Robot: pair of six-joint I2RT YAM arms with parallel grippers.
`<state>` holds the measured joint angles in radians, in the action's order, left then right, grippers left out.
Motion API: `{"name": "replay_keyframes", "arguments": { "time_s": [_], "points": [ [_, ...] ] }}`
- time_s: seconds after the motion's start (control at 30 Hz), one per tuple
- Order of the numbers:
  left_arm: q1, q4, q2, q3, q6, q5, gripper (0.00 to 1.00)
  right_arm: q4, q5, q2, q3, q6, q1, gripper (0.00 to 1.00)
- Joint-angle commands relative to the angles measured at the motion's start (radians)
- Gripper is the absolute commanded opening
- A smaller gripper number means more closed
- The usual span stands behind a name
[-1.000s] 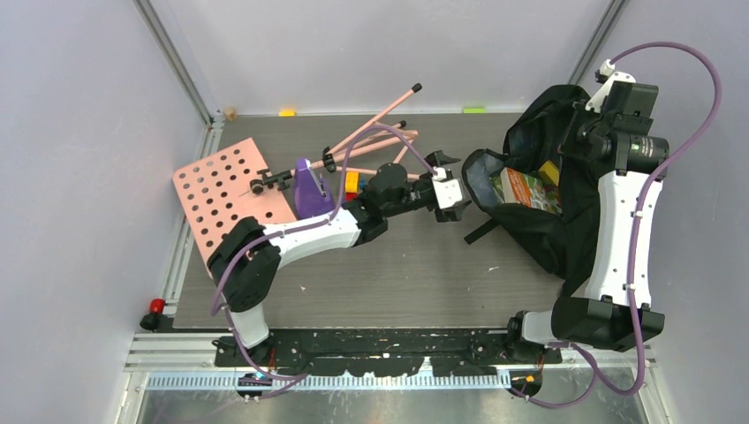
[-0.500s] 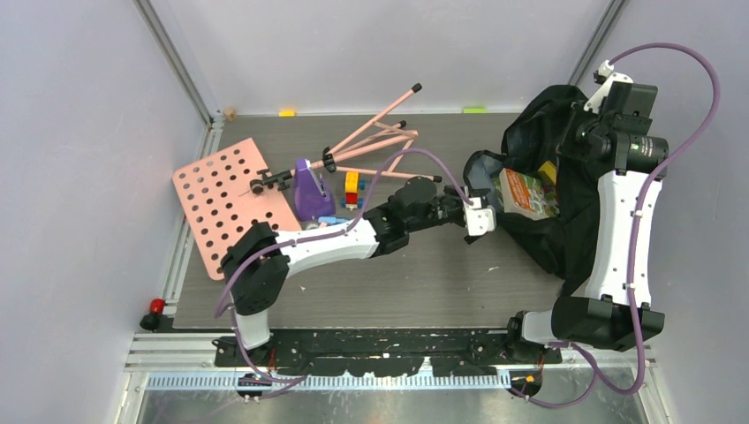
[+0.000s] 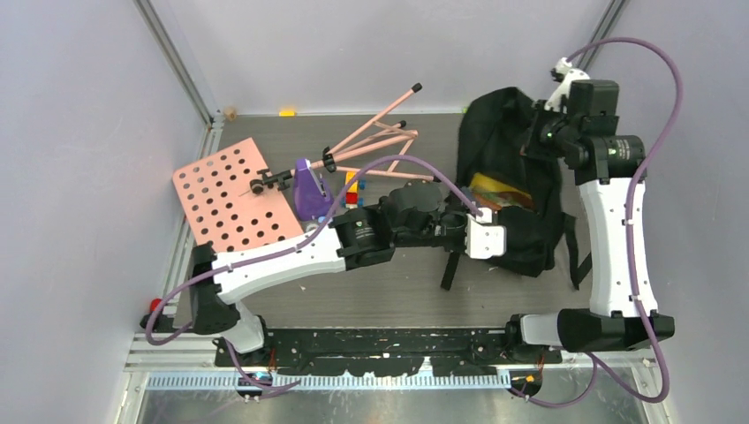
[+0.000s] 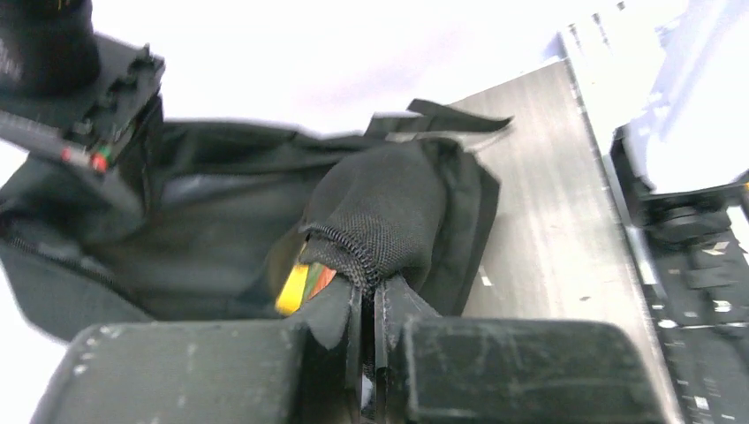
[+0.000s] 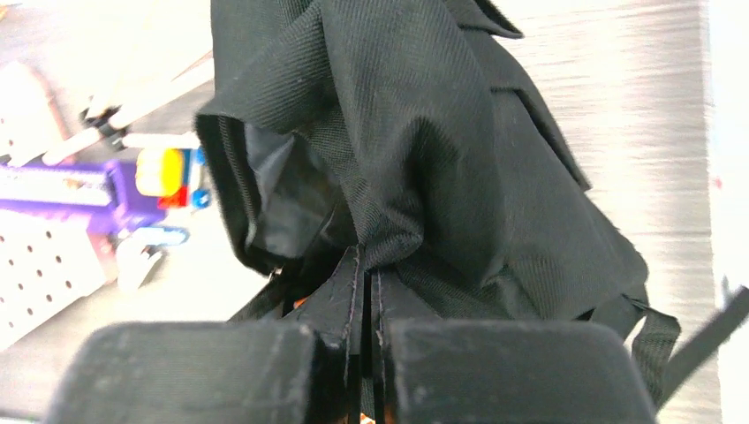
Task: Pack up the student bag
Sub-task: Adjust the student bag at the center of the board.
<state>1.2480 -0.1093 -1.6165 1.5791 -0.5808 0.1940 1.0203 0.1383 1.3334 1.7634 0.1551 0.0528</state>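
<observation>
The student bag [image 3: 495, 132] is a big black backpack at the right of the table, its mouth gaping toward the camera with a colourful book [image 3: 496, 190] inside. My left gripper [image 3: 510, 231] reaches in from the left and is shut on the bag's near zipper edge [image 4: 366, 252]; in the left wrist view the left gripper [image 4: 369, 287] pinches mesh fabric, and the book's yellow corner [image 4: 293, 290] shows beside it. My right gripper [image 3: 533, 134] holds the far top of the bag, and in its wrist view the right gripper [image 5: 366, 258] is shut on a fold of the black cloth [image 5: 424, 132].
A pink perforated board [image 3: 225, 199] lies at the left. Beside it are a purple object [image 3: 309, 193], small coloured blocks [image 3: 351, 185] and several pink rods [image 3: 375, 132]. A loose bag strap [image 3: 450, 269] trails toward the near edge.
My left gripper has travelled right to the bag and shut on its zipper edge. The right arm has pulled the bag's top left, so the bag stands further left and more bunched.
</observation>
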Motion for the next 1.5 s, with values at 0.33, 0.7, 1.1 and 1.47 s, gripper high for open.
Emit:
{"name": "replay_keyframes", "arguments": {
  "time_s": [0.33, 0.7, 1.1, 1.47],
  "points": [
    [0.047, -0.306, 0.210, 0.097, 0.228, -0.170, 0.00, -0.380, -0.054, 0.086, -0.005, 0.170, -0.615, 0.00],
    [0.047, -0.396, 0.335, -0.014, 0.489, -0.372, 0.62, -0.512, -0.211, 0.153, 0.005, 0.168, -0.774, 0.00],
    [0.045, -0.382, 0.788, -0.438, 0.964, -0.334, 1.00, -0.530, -0.363, -0.018, -0.162, 0.156, -0.745, 0.00],
    [0.046, -0.379, 1.058, -0.724, 1.147, -0.618, 0.99, -0.548, -0.402, 0.003, -0.169, 0.205, -0.743, 0.00]
  ]
}}
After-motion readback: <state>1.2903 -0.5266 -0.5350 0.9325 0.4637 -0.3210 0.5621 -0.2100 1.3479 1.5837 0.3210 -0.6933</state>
